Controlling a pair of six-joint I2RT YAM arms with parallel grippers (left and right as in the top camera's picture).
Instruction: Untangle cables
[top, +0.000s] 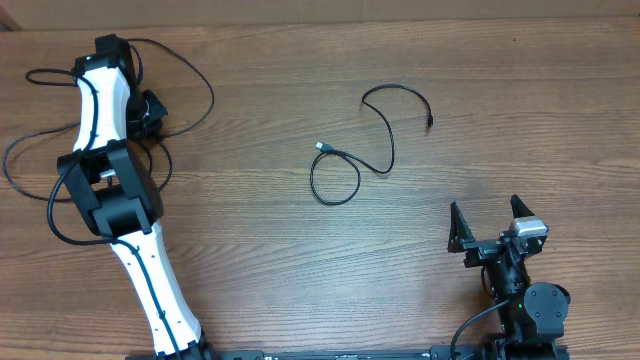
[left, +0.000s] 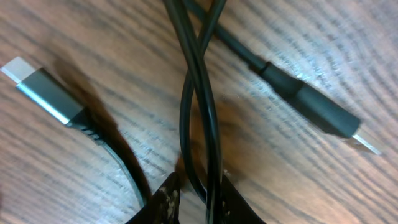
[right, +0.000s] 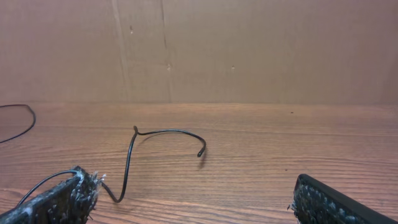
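Just thin black cables, loosely looped.

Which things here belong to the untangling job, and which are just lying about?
Job:
- tangled cables, between the left gripper's closing fingers
- their silver plug and black plug
- separate cable, mid-table
- right gripper, open, holding nothing

Not the job:
- wooden table
- cardboard wall
- no stray objects visible
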